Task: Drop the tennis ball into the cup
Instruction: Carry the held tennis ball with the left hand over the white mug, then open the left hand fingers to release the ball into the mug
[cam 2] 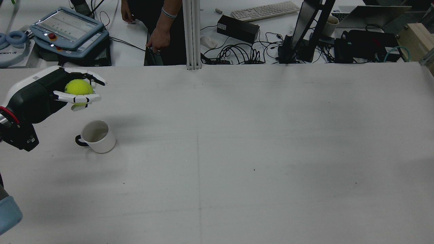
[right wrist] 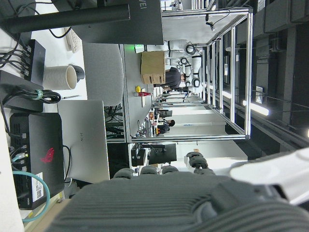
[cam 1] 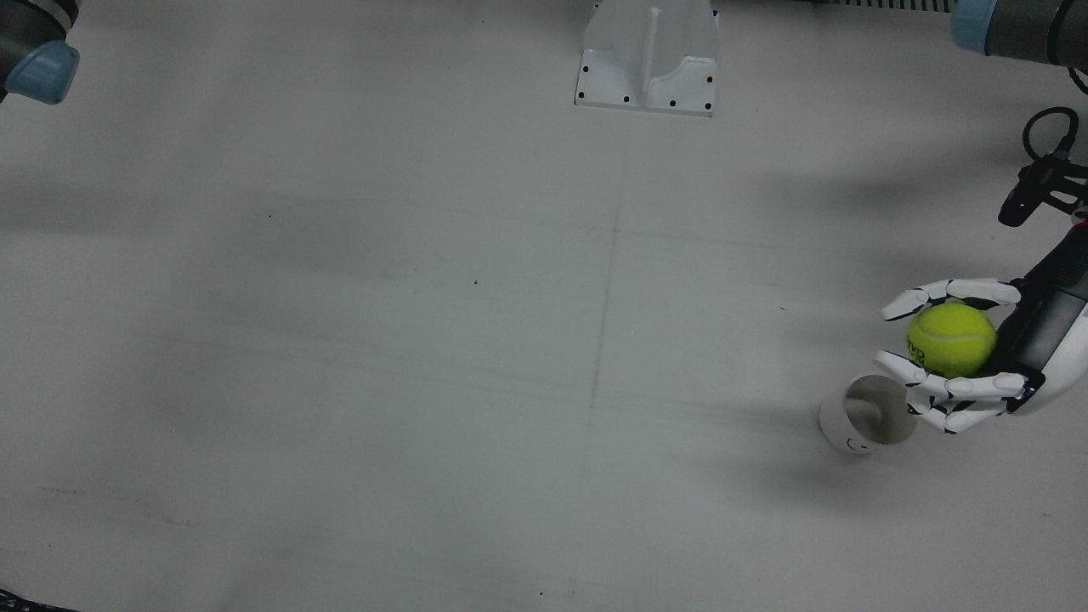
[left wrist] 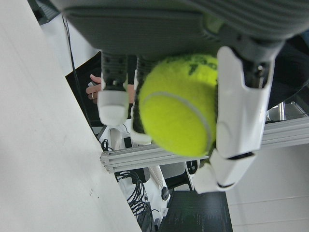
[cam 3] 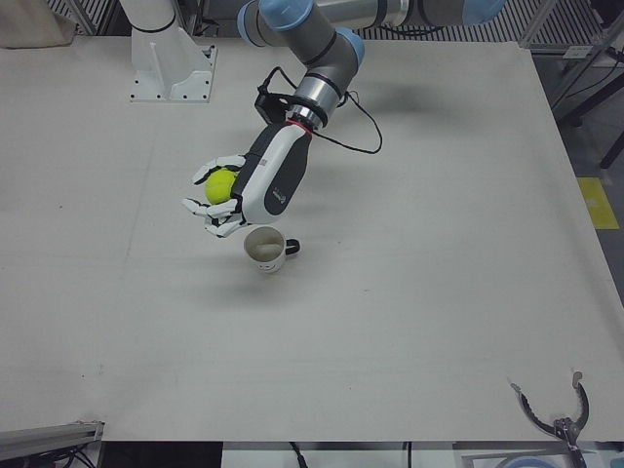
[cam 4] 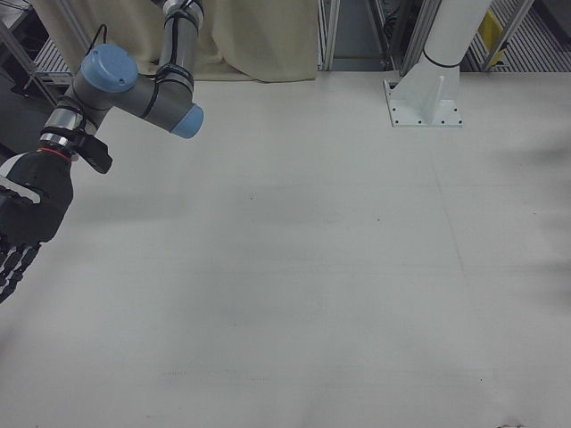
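Note:
My left hand is shut on a yellow-green tennis ball, its white fingers curled around it. The white cup with a dark handle stands upright on the table just beside and below the ball, and the lower fingers overlap its rim in the front view. In the rear view the ball hangs above the table, beyond the cup and slightly left of it. The left-front view shows the ball up and left of the cup. My right hand hangs open at the table's far side, holding nothing.
A white pedestal base stands at the table's robot side. Past the far edge in the rear view are a teach pendant, a keyboard, cables, and a person's hand. The right arm's elbow is raised over the table.

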